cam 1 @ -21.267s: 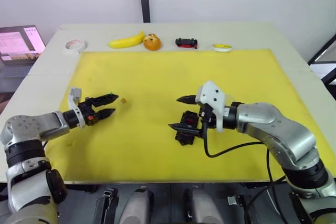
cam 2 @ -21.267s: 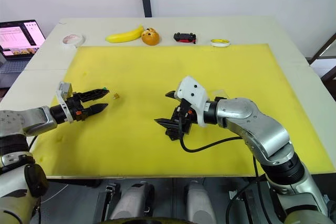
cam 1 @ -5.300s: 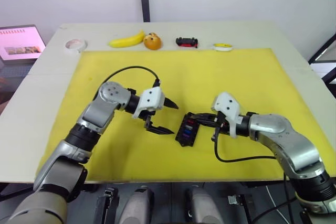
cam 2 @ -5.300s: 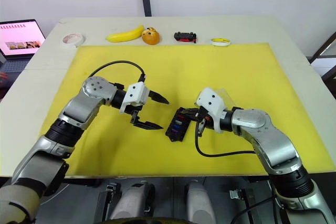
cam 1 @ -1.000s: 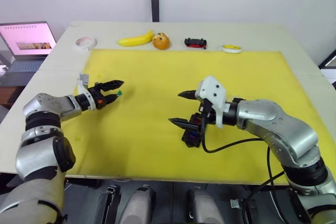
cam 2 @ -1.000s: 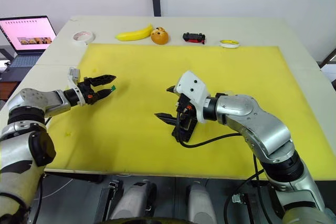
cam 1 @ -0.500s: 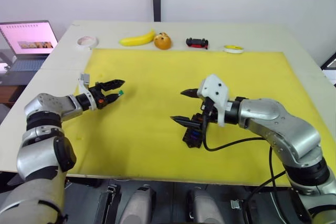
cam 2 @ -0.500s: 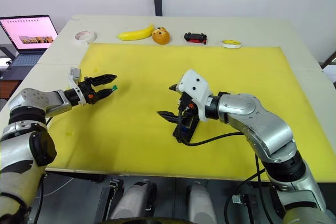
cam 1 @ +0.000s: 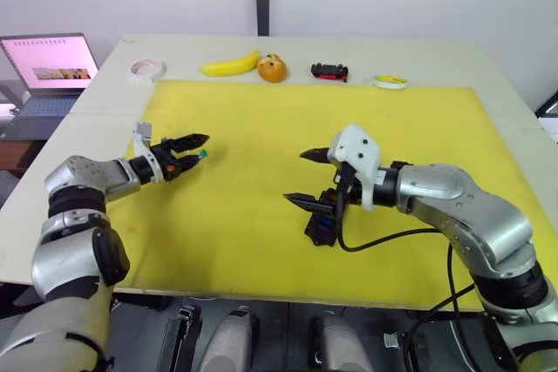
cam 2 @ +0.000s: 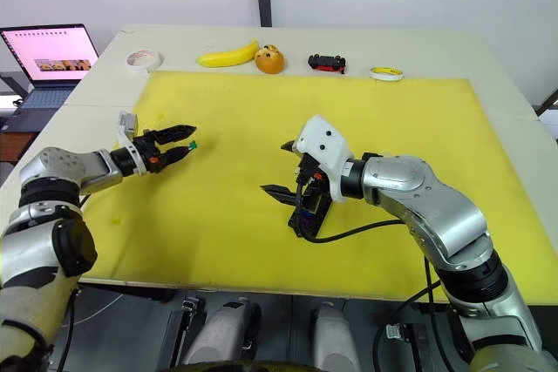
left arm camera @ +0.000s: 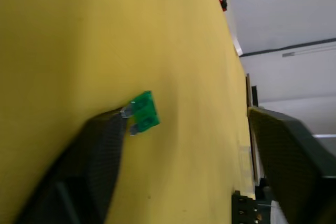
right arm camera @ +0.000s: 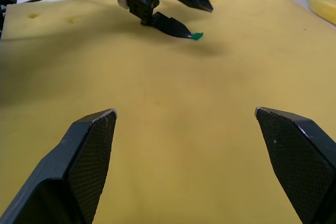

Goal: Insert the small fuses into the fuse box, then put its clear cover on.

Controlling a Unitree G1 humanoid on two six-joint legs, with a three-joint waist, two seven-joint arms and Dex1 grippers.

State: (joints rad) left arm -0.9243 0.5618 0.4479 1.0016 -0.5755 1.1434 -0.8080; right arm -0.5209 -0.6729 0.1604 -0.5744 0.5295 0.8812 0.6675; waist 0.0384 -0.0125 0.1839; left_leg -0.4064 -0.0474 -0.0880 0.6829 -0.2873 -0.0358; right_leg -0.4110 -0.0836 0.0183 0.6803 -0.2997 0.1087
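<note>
Head views: fuse box (cam 1: pixel 320 226) lies on the yellow mat (cam 1: pixel 261 119), under the right gripper (cam 1: pixel 309 179), whose fingers are spread wide. Left gripper (cam 1: pixel 193 147), well apart from the box, has a green fuse (cam 1: pixel 201 153) at one fingertip.

Left wrist view: fuse (left arm camera: pixel 143 111) touches one finger (left arm camera: pixel 100 145) only; fingers apart.

Right wrist view: fingers released, empty.

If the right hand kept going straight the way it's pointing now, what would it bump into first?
Most likely the left hand, which sits ahead of the right hand with a green fuse at one fingertip. Between them lies only bare yellow mat. Height is hard to judge, so it might pass just beside it.
</note>
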